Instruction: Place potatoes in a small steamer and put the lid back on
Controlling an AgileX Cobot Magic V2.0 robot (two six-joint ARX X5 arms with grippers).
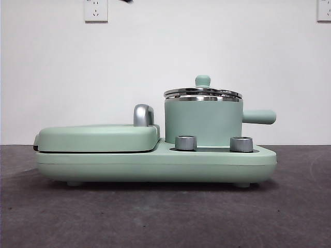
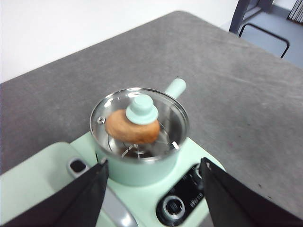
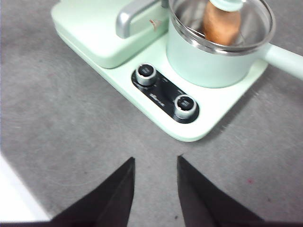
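Observation:
The small steamer point(image 1: 203, 121) stands on the right half of a mint-green appliance, its side handle point(image 1: 259, 117) pointing right. The lid point(image 1: 202, 93) sits on its steel rim, knob up. In the left wrist view the potato point(image 2: 130, 130) lies inside the steamer point(image 2: 137, 170) under the glass lid point(image 2: 173, 118). It also shows in the right wrist view point(image 3: 221, 23). My left gripper point(image 2: 154, 165) is open and empty, above and just short of the steamer. My right gripper point(image 3: 155, 163) is open and empty over the table in front of the appliance.
The appliance base point(image 1: 155, 163) carries a flat green griddle box point(image 1: 98, 137) with a chrome handle point(image 1: 143, 114) on the left. Two steel dials point(image 1: 185, 142) point(image 1: 241, 144) sit in front of the steamer. The grey table point(image 1: 155, 217) runs to a white wall.

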